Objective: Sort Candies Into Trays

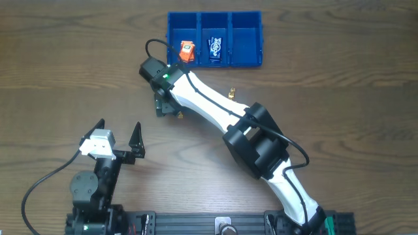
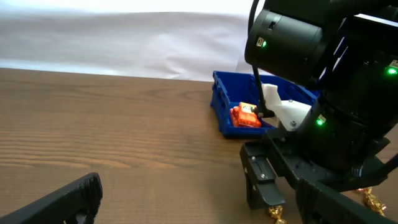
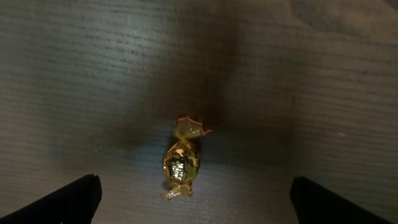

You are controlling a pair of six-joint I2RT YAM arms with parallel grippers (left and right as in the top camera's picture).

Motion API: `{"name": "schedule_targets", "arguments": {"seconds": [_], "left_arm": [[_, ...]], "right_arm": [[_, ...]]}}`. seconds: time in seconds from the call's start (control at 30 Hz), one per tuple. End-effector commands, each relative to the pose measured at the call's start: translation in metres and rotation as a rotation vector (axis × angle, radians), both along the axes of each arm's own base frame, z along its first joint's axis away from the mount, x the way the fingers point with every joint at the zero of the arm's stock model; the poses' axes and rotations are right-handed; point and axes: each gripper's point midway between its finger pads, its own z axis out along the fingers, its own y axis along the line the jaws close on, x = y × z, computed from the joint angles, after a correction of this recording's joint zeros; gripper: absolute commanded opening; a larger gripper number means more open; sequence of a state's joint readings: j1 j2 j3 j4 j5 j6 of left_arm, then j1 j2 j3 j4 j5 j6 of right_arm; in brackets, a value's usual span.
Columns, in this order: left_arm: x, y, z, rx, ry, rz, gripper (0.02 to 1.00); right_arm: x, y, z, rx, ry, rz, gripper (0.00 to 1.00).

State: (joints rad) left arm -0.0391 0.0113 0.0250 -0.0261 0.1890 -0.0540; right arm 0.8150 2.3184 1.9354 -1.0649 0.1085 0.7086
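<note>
The right hand (image 1: 168, 109) is hanging wide open, holding nothing, straight above the gold candy (image 3: 180, 160) lying on the desk (image 1: 326, 98). The candy is sitting in the gap, its twisted ends pointing away from both fingers (image 3: 68, 199). The left hand (image 1: 121, 141), open and empty too, is sitting much farther off.

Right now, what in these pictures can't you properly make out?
Top view: the gold candy is mostly hidden under the right gripper.
Left wrist view: the right arm blocks most of the blue tray.
Top view: the dark candy has wrapper print too small to make out.
</note>
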Motion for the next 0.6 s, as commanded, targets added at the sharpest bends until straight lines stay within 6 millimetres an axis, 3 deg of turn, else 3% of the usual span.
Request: {"name": "schedule_targets", "arguments": {"seconds": [0.03,0.33,0.53,0.6], "left_arm": [[-0.001,-0.002,-0.016,0.005,0.045,-0.016,0.998],[-0.001,-0.002,-0.016,0.005,0.045,-0.016,0.996],[-0.001,-0.002,-0.016,0.005,0.045,-0.016,0.998],[-0.001,-0.002,-0.016,0.005,0.045,-0.016,0.998]], "right_arm": [[0.003,-0.008,-0.025,-0.027,0.032,-0.067,0.991],[0.003,-0.007,-0.032,-0.012,0.04,-0.109,0.945],[0.0,0.0,-0.037,0.029,0.058,-0.106,0.553],[0.0,0.002,-0.039,0.038,0.061,-0.105,0.472]]}}
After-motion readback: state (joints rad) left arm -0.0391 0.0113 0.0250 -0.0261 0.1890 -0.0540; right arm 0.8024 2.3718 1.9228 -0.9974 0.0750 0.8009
